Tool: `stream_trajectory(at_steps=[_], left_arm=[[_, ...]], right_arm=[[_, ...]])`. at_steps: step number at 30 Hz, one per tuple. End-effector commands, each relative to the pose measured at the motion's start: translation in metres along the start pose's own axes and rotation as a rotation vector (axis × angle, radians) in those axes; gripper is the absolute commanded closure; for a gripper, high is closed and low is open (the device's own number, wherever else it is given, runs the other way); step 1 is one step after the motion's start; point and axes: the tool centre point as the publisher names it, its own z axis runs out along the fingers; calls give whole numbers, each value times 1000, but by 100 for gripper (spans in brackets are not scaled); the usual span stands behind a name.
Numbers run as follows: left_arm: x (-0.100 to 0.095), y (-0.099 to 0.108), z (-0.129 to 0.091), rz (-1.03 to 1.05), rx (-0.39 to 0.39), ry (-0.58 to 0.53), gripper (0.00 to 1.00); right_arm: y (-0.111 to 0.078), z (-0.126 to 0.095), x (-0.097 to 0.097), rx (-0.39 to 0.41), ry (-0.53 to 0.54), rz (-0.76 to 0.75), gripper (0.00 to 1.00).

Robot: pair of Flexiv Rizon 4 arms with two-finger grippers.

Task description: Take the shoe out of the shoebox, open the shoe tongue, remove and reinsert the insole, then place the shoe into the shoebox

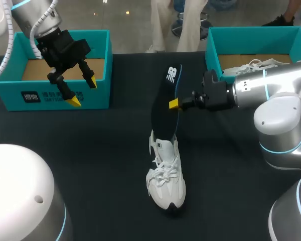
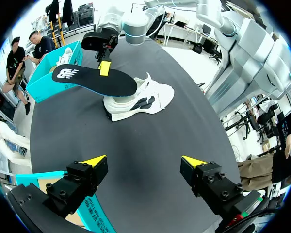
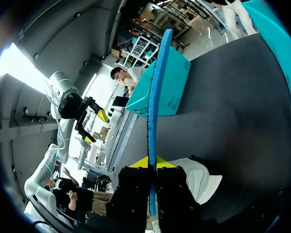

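- While the black insole hangs over the white shoe, its lower end at the shoe's opening, the right gripper pinches its edge between both fingers.
- The shoe stands on its sole near the tabletop's middle.
- The left gripper hovers spread wide and empty at the teal shoebox in the far left corner.
- A second shoebox sits at the far right corner.
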Motion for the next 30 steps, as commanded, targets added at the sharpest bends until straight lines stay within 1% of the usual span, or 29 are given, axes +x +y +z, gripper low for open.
stream_trajectory(at_steps=[1, 14, 19, 24, 26, 30], left_arm=[[0, 0, -1, 0, -3, 1, 0], [0, 0, -1, 0, -3, 1, 0], [0, 0, -1, 0, -3, 1, 0], [0, 0, -1, 0, -3, 1, 0], [0, 0, -1, 0, -3, 1, 0], [0, 0, -1, 0, -3, 1, 0]], right_arm=[[0, 2, 1, 2, -7, 2, 100], [0, 2, 1, 2, -7, 2, 100], [-1, -1, 2, -59, -13, -38, 100], [-1, 0, 3, -81, -2, -65, 100], [-2, 1, 2, -78, -4, -68, 100], [-2, 3, 0, -110, 13, -103, 100]])
